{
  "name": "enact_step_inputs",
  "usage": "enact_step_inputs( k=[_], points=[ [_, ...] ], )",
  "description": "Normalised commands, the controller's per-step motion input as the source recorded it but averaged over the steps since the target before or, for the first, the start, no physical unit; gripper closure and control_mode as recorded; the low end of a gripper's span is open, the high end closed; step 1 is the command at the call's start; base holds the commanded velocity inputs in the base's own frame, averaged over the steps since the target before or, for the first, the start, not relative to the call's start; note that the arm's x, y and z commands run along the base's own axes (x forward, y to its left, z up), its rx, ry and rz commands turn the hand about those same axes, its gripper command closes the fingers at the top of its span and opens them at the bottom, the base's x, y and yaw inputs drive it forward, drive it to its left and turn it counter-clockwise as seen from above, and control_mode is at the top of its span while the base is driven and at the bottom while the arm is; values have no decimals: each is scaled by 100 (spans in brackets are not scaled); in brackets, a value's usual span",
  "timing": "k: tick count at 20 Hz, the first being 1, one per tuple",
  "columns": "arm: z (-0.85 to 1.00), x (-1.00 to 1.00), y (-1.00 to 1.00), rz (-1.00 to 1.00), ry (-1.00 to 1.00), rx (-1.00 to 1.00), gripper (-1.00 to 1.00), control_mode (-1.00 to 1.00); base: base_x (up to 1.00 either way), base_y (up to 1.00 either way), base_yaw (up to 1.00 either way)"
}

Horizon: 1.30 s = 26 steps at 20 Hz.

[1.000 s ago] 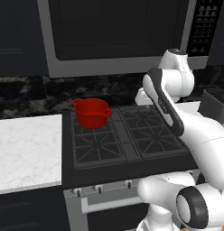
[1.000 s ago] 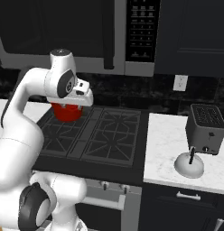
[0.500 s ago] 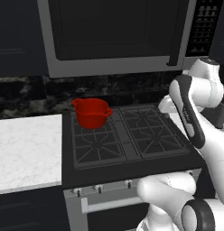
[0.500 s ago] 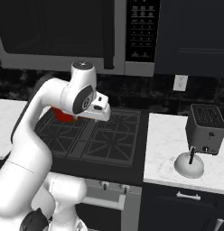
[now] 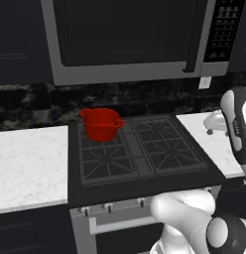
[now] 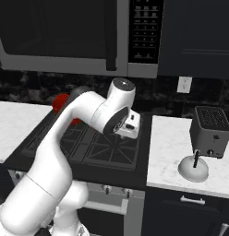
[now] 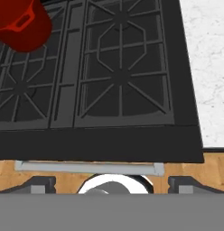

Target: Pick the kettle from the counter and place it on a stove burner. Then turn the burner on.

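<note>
The small silver-white kettle [image 6: 194, 168] stands on the right counter in front of a toaster; from the other side the kettle [image 5: 215, 121] peeks out beside my arm. The front-left stove burner [image 5: 102, 165] has a bare dark grate, and the same burner [image 7: 21, 88] lies left of centre in the hand view. My gripper [image 7: 113, 186] hangs above the stove's front edge, open, its fingertips [image 7: 39, 184] wide apart with nothing between them. Seen from the right base, the gripper [image 6: 129, 128] is over the cooktop's right half, well left of the kettle.
A red two-handled pot [image 5: 100, 124] sits on the rear-left burner. A dark toaster [image 6: 209, 131] stands behind the kettle. White marble counter [image 5: 28, 166] flanks the black cooktop [image 5: 167, 173] on both sides. A microwave [image 5: 125, 39] hangs above, and knobs line the stove front.
My arm has swung right, from near the red pot across the cooktop to its right half. The pot, kettle and toaster have stayed put.
</note>
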Motion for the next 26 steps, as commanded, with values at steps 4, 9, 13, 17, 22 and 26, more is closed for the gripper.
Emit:
enact_step_inputs(
  k=[4, 9, 13, 17, 22, 26],
  points=[
    [-13, -22, -94, 0, 0, 3, -100, -100, 0, 0, 0],
    [-9, -29, -62, -2, 1, -2, -100, -100, 0, 0, 0],
    [-14, -25, -75, -1, 0, -4, -100, -100, 0, 0, 0],
    [-28, -16, -78, -4, 0, -5, -100, -100, 0, 0, 0],
    [-55, 6, -63, -6, -3, -3, -100, -100, 0, 0, 0],
    [-18, 15, -74, -4, 1, 0, -100, -100, 0, 0, 0]
  ],
)
